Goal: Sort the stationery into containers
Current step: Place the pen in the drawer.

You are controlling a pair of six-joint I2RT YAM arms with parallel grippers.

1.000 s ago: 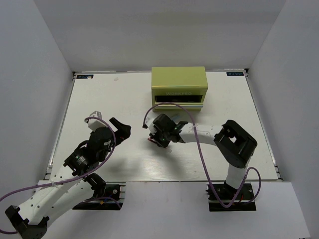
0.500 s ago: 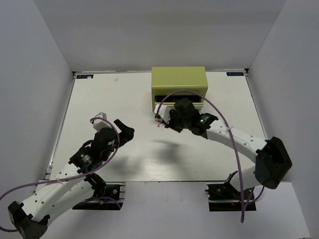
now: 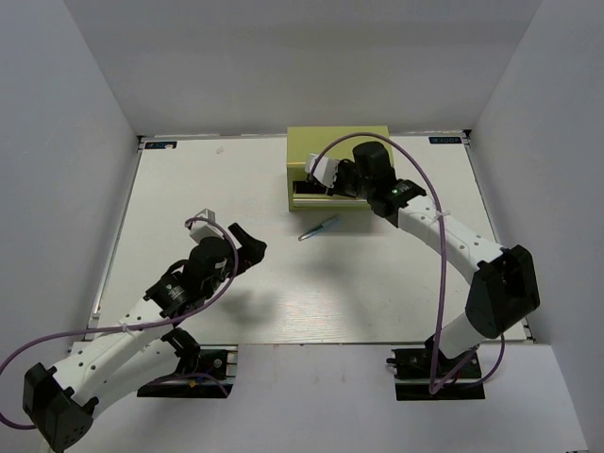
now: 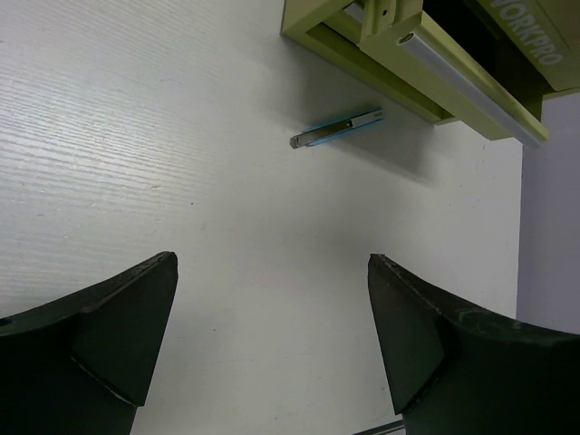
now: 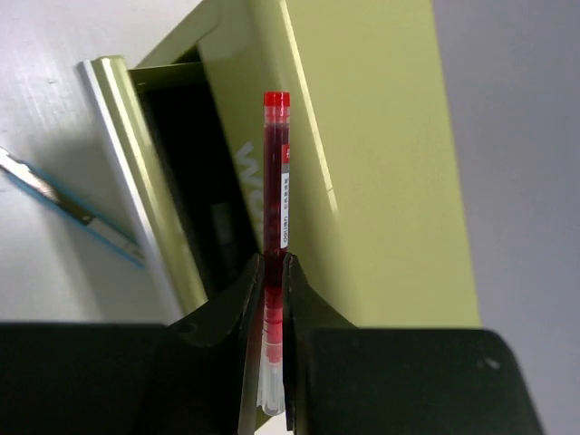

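Observation:
The yellow-green chest [image 3: 338,149] stands at the back with a lower drawer [image 5: 186,195] pulled open. My right gripper [image 3: 328,179] is shut on the red pen with the white end [image 5: 275,172] and holds it over the open drawer; the pen's red tip points across the chest's top. The pale blue-silver utility knife lies on the table just in front of the drawer, and it shows in the left wrist view [image 4: 337,128] and the right wrist view [image 5: 68,208]. My left gripper [image 3: 247,247] is open and empty, left of that knife. The dark grey and dark teal pens are out of view.
The white table [image 3: 208,189] is enclosed by grey walls at the left, right and back. The chest's open drawer front [image 4: 467,86] juts toward the knife on the table. The right arm's purple cable [image 3: 444,245] arcs over the table's right half.
My right gripper has carried the red pen from the table's middle up to the open drawer. The blue-silver utility knife now lies uncovered. My left gripper has shifted a little to the right.

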